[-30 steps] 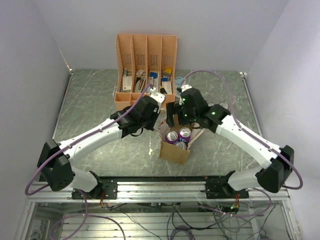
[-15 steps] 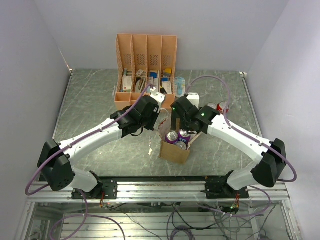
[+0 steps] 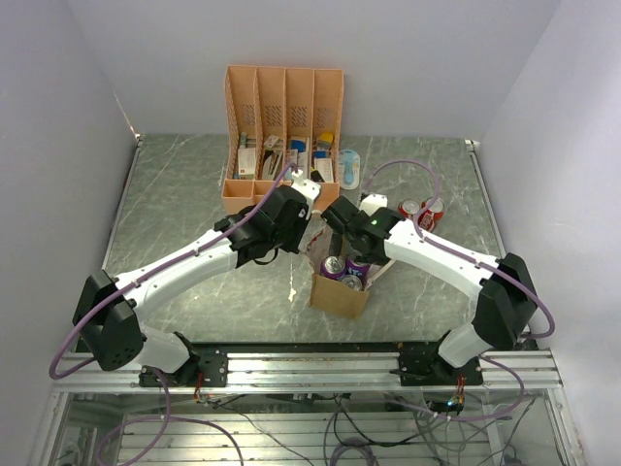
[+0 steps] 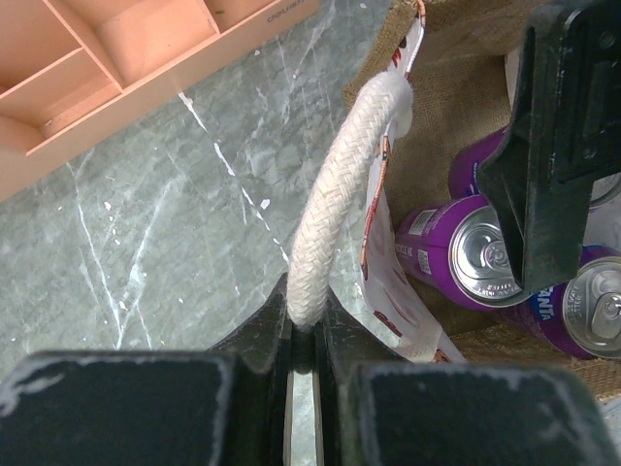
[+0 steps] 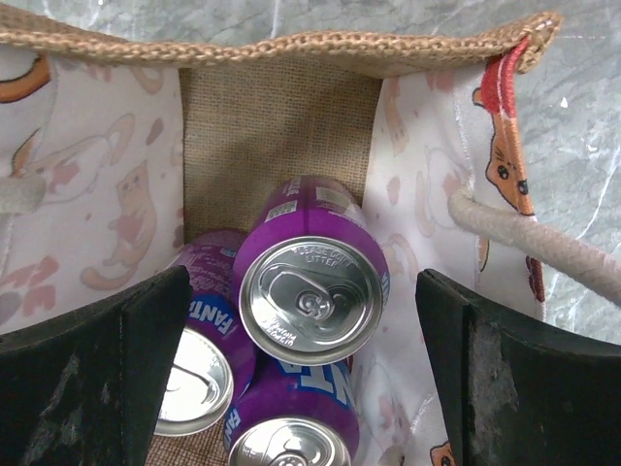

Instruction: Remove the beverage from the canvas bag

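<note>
The tan canvas bag (image 3: 338,295) stands open at the table's near middle, with three purple beverage cans (image 3: 336,264) inside. My left gripper (image 3: 309,227) is shut on the bag's white rope handle (image 4: 342,194), which runs up from between its jaws (image 4: 306,330). My right gripper (image 3: 343,245) is open and points down into the bag's mouth. In the right wrist view its fingers (image 5: 116,340) stand either side of the topmost purple can (image 5: 310,291), touching nothing. Two more purple cans (image 5: 199,374) lie lower in the bag (image 5: 281,116).
A salmon-pink slotted organizer (image 3: 284,126) with small boxes stands at the back. Two red cans (image 3: 420,209) stand on the table to the right of the bag. A light blue item (image 3: 349,167) lies beside the organizer.
My right gripper has moved down over the bag's open mouth. The left gripper and the bag have not moved.
</note>
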Robot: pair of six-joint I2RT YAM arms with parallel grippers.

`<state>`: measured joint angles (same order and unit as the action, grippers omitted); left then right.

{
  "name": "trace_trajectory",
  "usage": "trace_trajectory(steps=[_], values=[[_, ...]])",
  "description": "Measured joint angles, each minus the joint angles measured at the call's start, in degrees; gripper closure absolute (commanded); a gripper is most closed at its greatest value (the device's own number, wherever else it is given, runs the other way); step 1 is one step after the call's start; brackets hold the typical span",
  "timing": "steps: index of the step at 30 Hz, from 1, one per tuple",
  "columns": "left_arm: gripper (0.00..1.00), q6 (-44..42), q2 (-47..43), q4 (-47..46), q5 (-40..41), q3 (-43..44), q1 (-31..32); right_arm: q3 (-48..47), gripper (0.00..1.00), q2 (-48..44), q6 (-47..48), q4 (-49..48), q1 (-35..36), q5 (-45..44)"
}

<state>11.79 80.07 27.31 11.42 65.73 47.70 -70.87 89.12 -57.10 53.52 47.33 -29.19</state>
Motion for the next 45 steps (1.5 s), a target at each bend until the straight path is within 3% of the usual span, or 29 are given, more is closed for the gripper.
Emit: trace_trajectory(steps=[8,17,24,30,39,45], values=[[0.93,-0.02,0.0,0.0,0.0,0.0,0.02,2.34,0.01,1.09,-2.08,-1.57,-0.13,-0.7],[0.93,-0.02,0.0,0.02,0.39,0.0,0.02,4.83,0.09,3.19,-3.17,-5.18,-0.26,0.68],[0.93,-0.04,0.26,0.02,0.44,0.0,0.13,4.83,0.44,4.24,-4.13,-5.29,-0.5,0.59],[0.93,-0.04,0.31,0.04,0.46,0.0,0.13,5.29,0.81,1.9,-3.76,-4.72,-0.5,0.94],[0.93,-0.04,0.31,0.04,0.46,0.0,0.13,8.72,1.0,-11.23,-1.79,-7.93,-0.81,2.29],[0.93,-0.04,0.31,0.04,0.46,0.0,0.13,10.43,1.0,-14.62,-0.35,-10.84,-1.25,4.76]])
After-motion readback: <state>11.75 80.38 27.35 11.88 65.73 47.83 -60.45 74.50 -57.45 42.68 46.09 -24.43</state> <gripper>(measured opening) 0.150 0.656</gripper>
